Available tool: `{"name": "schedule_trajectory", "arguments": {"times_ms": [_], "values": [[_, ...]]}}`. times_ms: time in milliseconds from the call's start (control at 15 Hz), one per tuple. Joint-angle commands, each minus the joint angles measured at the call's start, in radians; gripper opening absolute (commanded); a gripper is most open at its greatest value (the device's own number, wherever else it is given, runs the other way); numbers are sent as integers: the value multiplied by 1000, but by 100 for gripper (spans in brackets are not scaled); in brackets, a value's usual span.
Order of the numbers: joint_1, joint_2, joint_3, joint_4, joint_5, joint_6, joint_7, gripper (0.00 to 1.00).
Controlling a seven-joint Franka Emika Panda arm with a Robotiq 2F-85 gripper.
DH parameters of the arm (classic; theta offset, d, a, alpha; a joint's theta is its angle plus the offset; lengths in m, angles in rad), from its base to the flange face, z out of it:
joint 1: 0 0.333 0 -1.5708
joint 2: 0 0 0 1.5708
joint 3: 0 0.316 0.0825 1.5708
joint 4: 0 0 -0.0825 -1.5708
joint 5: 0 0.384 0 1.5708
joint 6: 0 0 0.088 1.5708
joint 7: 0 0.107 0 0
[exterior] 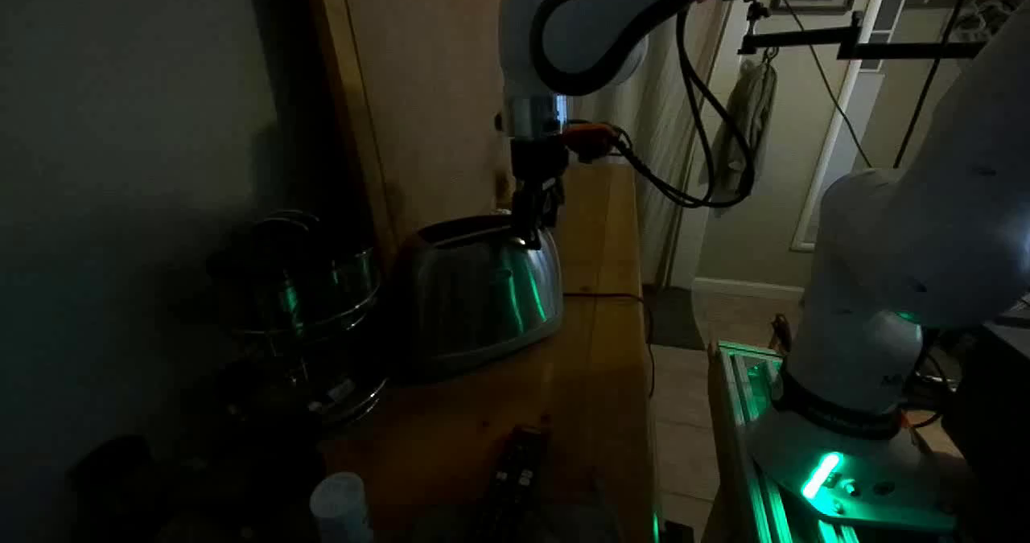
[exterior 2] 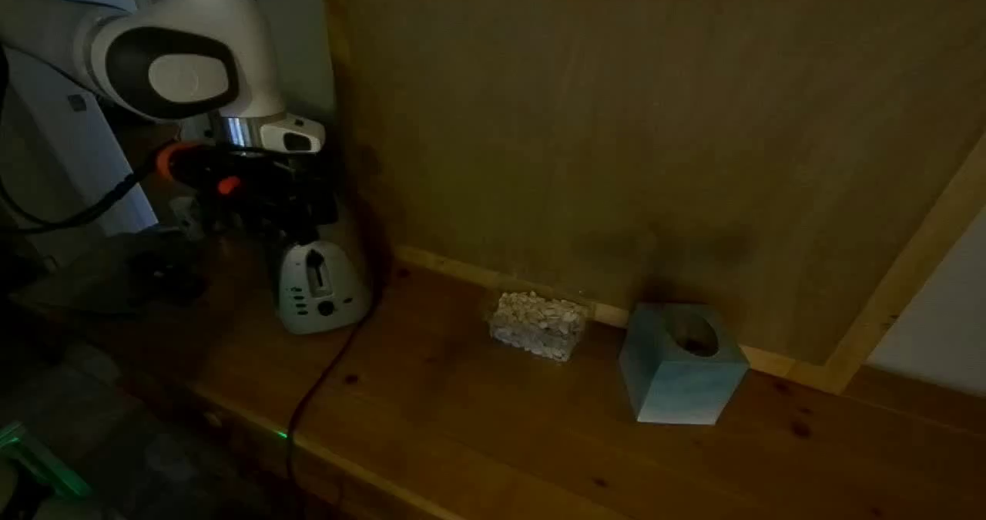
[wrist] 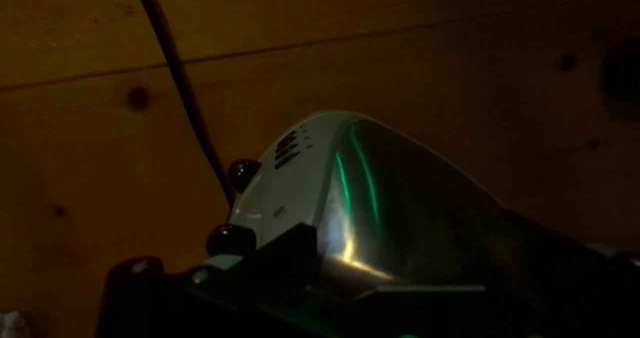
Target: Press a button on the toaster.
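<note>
The shiny steel toaster [exterior: 475, 294] stands on the wooden counter, its curved side catching green streaks of light. Its pale end panel [exterior 2: 304, 320] carries a lever [exterior 2: 317, 262], a round knob [exterior 2: 326, 309] and a column of small dark buttons [exterior 2: 300, 299]. In the wrist view those buttons [wrist: 286, 150] lie ahead of the gripper, on the panel's far part. My gripper [exterior: 537, 229] points down at the toaster's top near that end; whether it touches is too dark to tell. Its jaws look spread, with a dark finger [wrist: 292, 253] overlapping the panel in the wrist view. No object appears held.
A power cord [exterior 2: 331, 374] runs beside the toaster over the counter edge. A clear box of pale flakes [exterior 2: 539, 326] and a bluish tissue box [exterior 2: 682, 381] stand along the wooden panel [exterior 2: 616, 158]. A wire rack [exterior: 354, 310] and a white cylinder [exterior: 339, 504] also stand nearby.
</note>
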State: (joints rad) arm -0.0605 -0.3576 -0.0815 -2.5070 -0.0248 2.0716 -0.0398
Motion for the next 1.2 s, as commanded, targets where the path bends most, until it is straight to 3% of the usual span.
{"name": "schedule_trajectory", "arguments": {"times_ms": [0, 733, 1133], "values": [[-3, 0, 3, 1, 1, -2, -1, 100], [-3, 0, 3, 1, 1, -2, -1, 100], [-6, -96, 31, -15, -23, -38, 39, 100]]}}
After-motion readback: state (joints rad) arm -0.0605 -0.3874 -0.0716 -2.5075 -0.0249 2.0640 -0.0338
